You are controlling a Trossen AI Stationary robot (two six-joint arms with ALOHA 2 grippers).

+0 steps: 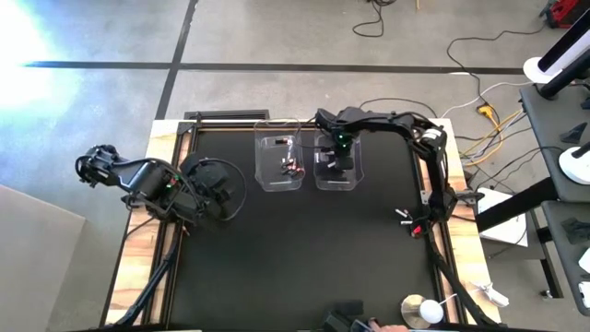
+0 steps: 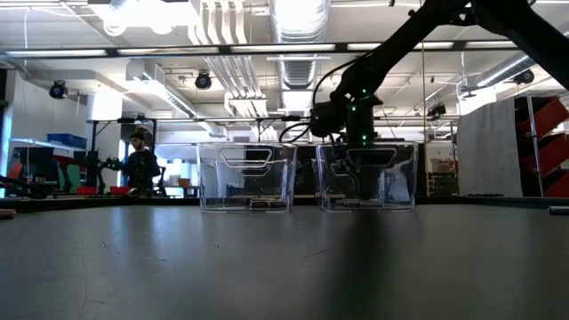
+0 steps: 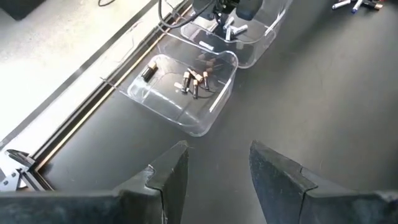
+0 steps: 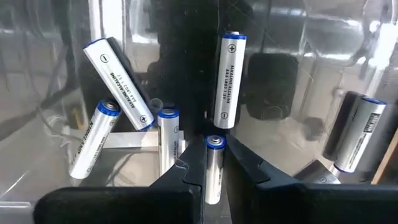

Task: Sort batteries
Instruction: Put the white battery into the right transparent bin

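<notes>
Worktop (image 1: 304, 258): I logged a black mat on a wood-edged frame, with both arms reaching in from its sides.

Right arm (image 1: 406, 124): it stretched across the far edge of the worktop and bent down into the right-hand tub.

Left arm (image 1: 147, 180): it sat folded at the left edge of the worktop, well apart from the tubs.

Right tub (image 1: 355, 175): clear plastic, at the far middle of the worktop, just beside the left tub. In the low view both stood upright, side by side.

Left tub (image 1: 267, 175): clear plastic, with a small group of dark batteries (image 3: 194, 82) lying on its floor and one more dark battery (image 3: 148, 72) lying apart from them.

Right pincer (image 4: 213, 163): I saw it down inside the right tub, its fingers (image 4: 186, 171) drawn together but holding nothing, with one white battery (image 4: 213, 168) just at their tips.

Left pincer (image 3: 217, 168): I saw its fingers standing apart with nothing between them, held over bare mat near the left tub.

White batteries (image 4: 118, 84): blue-capped, loose in the right tub around the one at the fingertips; two leaned against each other, one stood beside them, one (image 4: 229, 81) lay flat beyond the pincer, and another (image 4: 360, 134) leaned off to the side.
</notes>
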